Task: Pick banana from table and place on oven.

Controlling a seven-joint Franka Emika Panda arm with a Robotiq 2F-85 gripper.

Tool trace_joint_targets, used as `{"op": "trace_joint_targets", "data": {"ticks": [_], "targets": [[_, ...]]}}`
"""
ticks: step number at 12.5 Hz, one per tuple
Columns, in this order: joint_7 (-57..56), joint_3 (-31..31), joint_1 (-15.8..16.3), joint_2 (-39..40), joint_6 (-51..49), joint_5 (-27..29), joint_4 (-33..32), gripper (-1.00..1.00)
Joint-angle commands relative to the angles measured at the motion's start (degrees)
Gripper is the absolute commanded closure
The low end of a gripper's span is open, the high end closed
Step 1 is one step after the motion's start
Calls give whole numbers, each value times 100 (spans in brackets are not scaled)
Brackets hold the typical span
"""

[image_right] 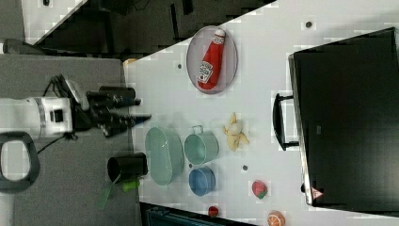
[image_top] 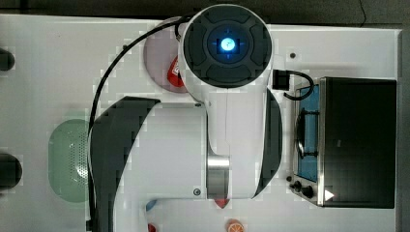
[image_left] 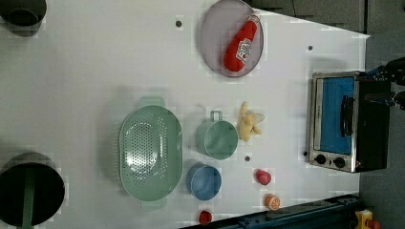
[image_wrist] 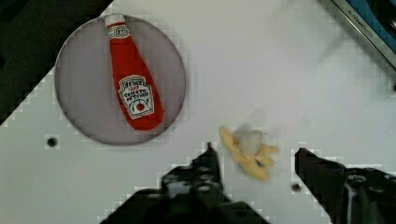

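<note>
Approach stage: banana untouched, hand released above it

Top view: arm (image_top: 212, 121) body covers the middle of the bench (image_top: 58, 58). The oven (image_top: 360, 142) stands at the bench edge on the top view's right, its black top bare, so nothing is placed yet.

Left view: banana (image_left: 249, 125) lies on the bench between the green cup (image_left: 217, 138) and the oven (image_left: 341, 121), clear of both. It looks partly peeled, with pale flaps spread around a cream core. The ketchup bottle (image_left: 241, 44) rests on a grey plate (image_left: 212, 38) near the far edge; a green colander (image_left: 150, 157) and a blue bowl (image_left: 204, 181) sit toward the near edge.

Right view: hand (image_right: 134, 117) hangs well above the bench on the right view's left, its dark fingers apart and holding nothing. The banana (image_right: 235, 132) lies beside the green cup, not touching it.

Wrist view: hand (image_wrist: 257, 156) is released, its two fingers framing the banana (image_wrist: 250, 151) from above with open space on both sides. The ketchup bottle (image_wrist: 133, 84) on its plate lies well apart.

Judged from this, the pick is in hand but the descent is not yet made. The next move calls for lowering straight down until the fingers straddle the fruit, then closing across its narrow width. The loose peel flaps may give a soft, slippery hold, so a grip on the thicker core seems safer before lifting toward the oven's top.
</note>
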Motion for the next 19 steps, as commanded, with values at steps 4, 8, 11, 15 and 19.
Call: {"op": "trace_joint_targets", "data": {"ticks": [4,8,11,15,19], "targets": [[-258,-153,-149,-2649,-1172,21,-1320,-100],[-258,-95,-132,-2390,-647,21,-1654,-100],[-258,-1,-129,-1878,176,21,-2116,-100],[-258,97,-123,-981,1537,22,-2675,-100],[-258,149,-122,5,2856,22,-3087,-100]]}}
